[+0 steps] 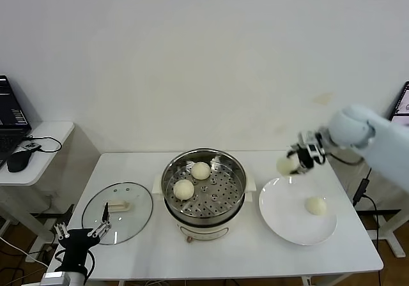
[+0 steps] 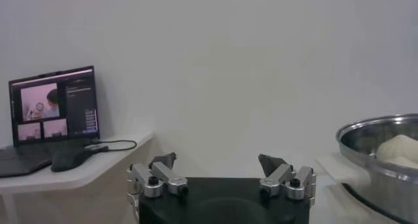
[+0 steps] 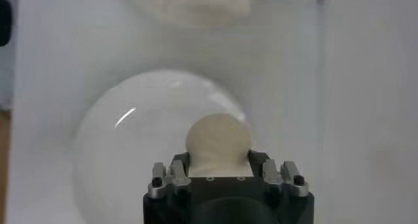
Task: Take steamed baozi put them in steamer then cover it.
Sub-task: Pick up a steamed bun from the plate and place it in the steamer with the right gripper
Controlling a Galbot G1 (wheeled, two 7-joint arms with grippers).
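Note:
The steel steamer [image 1: 203,190] stands at the table's middle with two cream baozi [image 1: 200,170] [image 1: 184,189] on its perforated tray. My right gripper [image 1: 293,163] is shut on a third baozi [image 1: 286,165] and holds it in the air above the far left rim of the white plate [image 1: 287,219]. The right wrist view shows that baozi [image 3: 218,140] between the fingers above the plate [image 3: 124,147]. A fourth baozi [image 1: 316,205] lies on the plate. My left gripper [image 1: 80,230] is open and parked at the front left, near the glass lid [image 1: 118,212].
The glass lid with its cream handle lies flat on the table left of the steamer. A side table with a laptop [image 2: 52,108] and mouse [image 1: 18,160] stands at the far left. The steamer's rim [image 2: 385,130] shows in the left wrist view.

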